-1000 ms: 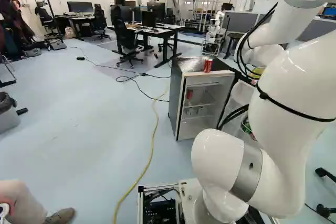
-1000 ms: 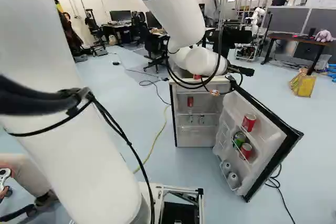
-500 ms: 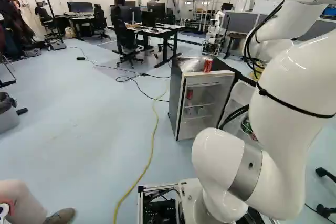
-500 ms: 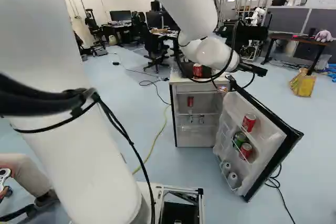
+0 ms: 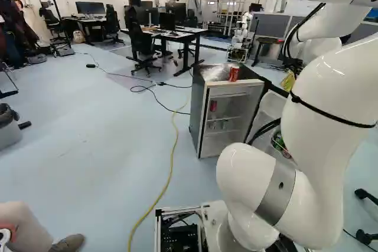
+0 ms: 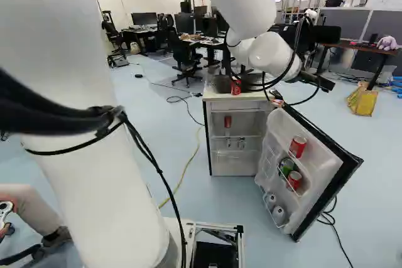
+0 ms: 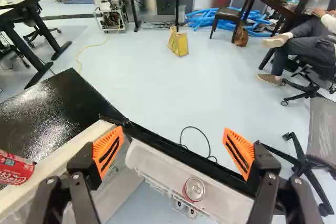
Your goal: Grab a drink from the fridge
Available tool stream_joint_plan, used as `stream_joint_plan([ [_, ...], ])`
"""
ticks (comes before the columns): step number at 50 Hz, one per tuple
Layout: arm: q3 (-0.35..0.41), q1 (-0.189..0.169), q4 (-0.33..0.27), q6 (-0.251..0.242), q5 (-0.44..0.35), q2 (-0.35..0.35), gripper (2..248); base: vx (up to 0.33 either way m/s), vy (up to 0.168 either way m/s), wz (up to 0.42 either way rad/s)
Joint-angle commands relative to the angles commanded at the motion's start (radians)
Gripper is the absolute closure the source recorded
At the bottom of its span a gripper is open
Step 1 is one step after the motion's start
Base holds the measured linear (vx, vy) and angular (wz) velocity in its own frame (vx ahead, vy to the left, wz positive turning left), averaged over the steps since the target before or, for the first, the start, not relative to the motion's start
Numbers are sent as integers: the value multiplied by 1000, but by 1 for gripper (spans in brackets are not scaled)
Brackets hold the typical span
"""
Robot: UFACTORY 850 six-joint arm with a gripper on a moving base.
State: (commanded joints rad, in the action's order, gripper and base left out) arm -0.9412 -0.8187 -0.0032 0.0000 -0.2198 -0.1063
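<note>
In the right base view my gripper (image 6: 319, 82) hangs above and behind the open fridge door (image 6: 326, 167). The wrist view shows the gripper (image 7: 173, 141) open, with nothing between its orange pads. Under it runs the door, with a can (image 7: 195, 189) in its rack. A red can (image 7: 14, 168) lies beside one finger, on the black top of the fridge (image 5: 199, 110); in the base views it stands upright. Another red can (image 6: 227, 121) is on an inner shelf. The door racks hold red cans (image 6: 298, 146), a green can (image 6: 286, 166) and silver cans (image 6: 278, 213).
Beyond the fridge are desks (image 5: 183, 32), office chairs (image 5: 142, 45) and another robot (image 5: 241, 36). A yellow bag (image 7: 178, 43) stands on the floor. A yellow cable (image 5: 172, 157) runs left of the fridge, and a black cable (image 6: 339, 236) trails by the door.
My arm's upper part has swung rightward in the base views, carrying the gripper away from over the fridge top and uncovering the red can there in the right base view. The base has not moved.
</note>
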Motion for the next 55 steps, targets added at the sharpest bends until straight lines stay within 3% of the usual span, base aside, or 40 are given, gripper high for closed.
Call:
stream_joint_plan([
  [55,-235,-101,79,0,252,-186,3,0,0,0],
])
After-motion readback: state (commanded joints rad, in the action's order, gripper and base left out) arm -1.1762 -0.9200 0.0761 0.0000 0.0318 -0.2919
